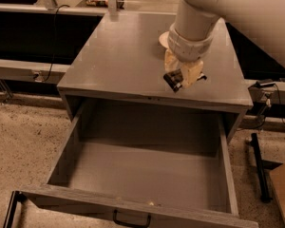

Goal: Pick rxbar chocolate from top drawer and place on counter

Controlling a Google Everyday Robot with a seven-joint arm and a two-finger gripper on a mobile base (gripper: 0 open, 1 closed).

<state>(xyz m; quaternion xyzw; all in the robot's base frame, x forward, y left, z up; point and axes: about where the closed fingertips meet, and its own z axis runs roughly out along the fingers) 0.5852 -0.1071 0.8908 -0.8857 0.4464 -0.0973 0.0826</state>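
The gripper [183,77] hangs from the big white arm above the front right part of the counter [114,61]. It is shut on the rxbar chocolate [173,80], a small dark bar whose end sticks out at the lower left between the pale fingers. The bar is held just above the counter surface. The top drawer [133,175] is pulled wide open below, its grey inside bare, with the dark pull handle [131,220] on its front panel.
A white bowl [164,39] sits on the counter behind the gripper, partly hidden by the arm. A dark stand [259,165] is to the right of the cabinet. A low shelf runs along the back left. The floor is speckled.
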